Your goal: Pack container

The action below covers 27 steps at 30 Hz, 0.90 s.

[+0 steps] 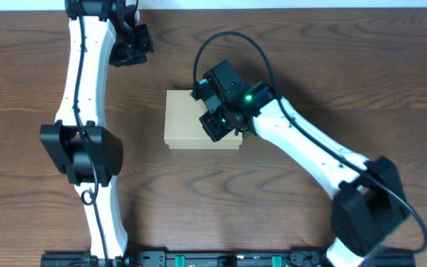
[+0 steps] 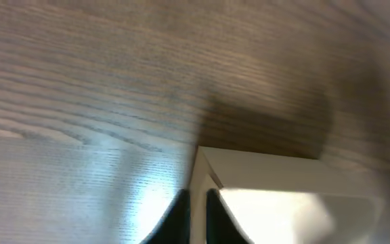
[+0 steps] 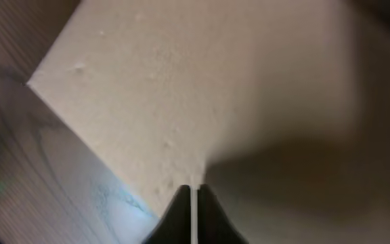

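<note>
Container: the tan cardboard container (image 1: pixel 187 119) sits near the middle of the counter (image 1: pixel 310 59), a little toward its far edge. Its long sides run parallel to the front edge.
Lid: it appears to lie flat on top. No contents can be seen from any view.
Right fingers: the right fingers (image 3: pixel 178 217) are pressed together with only a hairline between them. They are over the right half of the container top, pointing down at the bare cardboard. Whether they touch it cannot be told.
Left fingers: the left fingers (image 2: pixel 175 220) are drawn close, nothing between them. They hang over bare wood toward the far left corner of the counter, well apart from the container.
Step in hand: probably drawing the hands back, the lid already being shut.
How to press the lid well: push straight down, not sideways, so the light container does not slide toward the left edge.
Where to press: evenly on the lid, since it is a separate lift-off lid with no hinge.
Force: keep it gentle, because thin cardboard dents.
Risk: a slanted push could skid the container or tip it.
</note>
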Available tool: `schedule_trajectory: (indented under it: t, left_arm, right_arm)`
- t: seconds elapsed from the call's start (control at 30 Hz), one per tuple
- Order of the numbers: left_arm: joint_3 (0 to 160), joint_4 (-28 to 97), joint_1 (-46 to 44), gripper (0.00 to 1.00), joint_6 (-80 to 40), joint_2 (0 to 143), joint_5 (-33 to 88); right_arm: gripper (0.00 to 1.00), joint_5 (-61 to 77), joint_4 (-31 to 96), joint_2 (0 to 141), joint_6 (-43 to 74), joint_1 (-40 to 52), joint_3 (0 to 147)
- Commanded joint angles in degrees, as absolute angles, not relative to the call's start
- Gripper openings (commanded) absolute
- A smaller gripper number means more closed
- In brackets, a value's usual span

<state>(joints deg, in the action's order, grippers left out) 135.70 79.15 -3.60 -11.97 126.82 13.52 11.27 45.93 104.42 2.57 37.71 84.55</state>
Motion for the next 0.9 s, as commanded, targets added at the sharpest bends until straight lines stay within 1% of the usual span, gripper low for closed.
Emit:
schedule_trajectory:
  t: [0.0, 0.03, 0.07, 0.23, 0.33, 0.4, 0.5, 0.6, 0.7, 0.87]
  left_arm:
    - [137.12, 79.44, -3.73, 0.44, -11.84, 120.99, 13.10]
    - [137.12, 79.46, -3.73, 0.89, -11.84, 119.72, 13.10]
    - [137.12, 79.48, -3.73, 0.96, -11.84, 118.80, 13.10]
    - [137.10, 79.64, -3.73, 0.96, -12.93, 114.34, 13.58]
    - [137.10, 82.59, -3.77, 0.96, -12.34, 112.16, 16.71]
    - [137.10, 84.01, -3.70, 0.96, -8.86, 110.61, 18.28]
    - [137.10, 87.77, -3.68, 0.95, -5.02, 107.96, 17.52]
    - [137.08, 91.22, -3.66, 0.95, -1.48, 105.10, 17.41]
    - [136.97, 94.00, -3.66, 0.95, -0.01, 102.15, 17.41]
    - [134.45, 96.77, -3.66, 0.96, 0.91, 94.74, 16.05]
  right_arm:
    - [0.59, 8.80, 46.09, 97.82, 2.15, 36.58, 84.33]
    - [0.99, 8.78, 46.02, 95.88, 1.52, 35.94, 84.33]
    - [0.99, 8.69, 45.89, 94.54, 1.19, 35.53, 84.33]
    - [0.99, 0.97, 44.97, 88.88, 1.23, 33.82, 84.33]
    - [0.99, 0.80, 45.95, 85.86, 2.00, 33.01, 84.33]
    - [0.99, 0.84, 46.37, 84.01, -0.16, 32.16, 84.31]
    - [0.99, 1.43, 49.01, 80.97, -4.99, 30.46, 84.25]
    - [0.99, 5.98, 52.95, 77.38, -9.76, 27.99, 82.91]
    - [0.99, 11.00, 52.45, 72.10, -12.58, 24.77, 77.62]
    - [0.99, 16.21, 47.24, 56.51, -12.53, 18.20, 62.85]
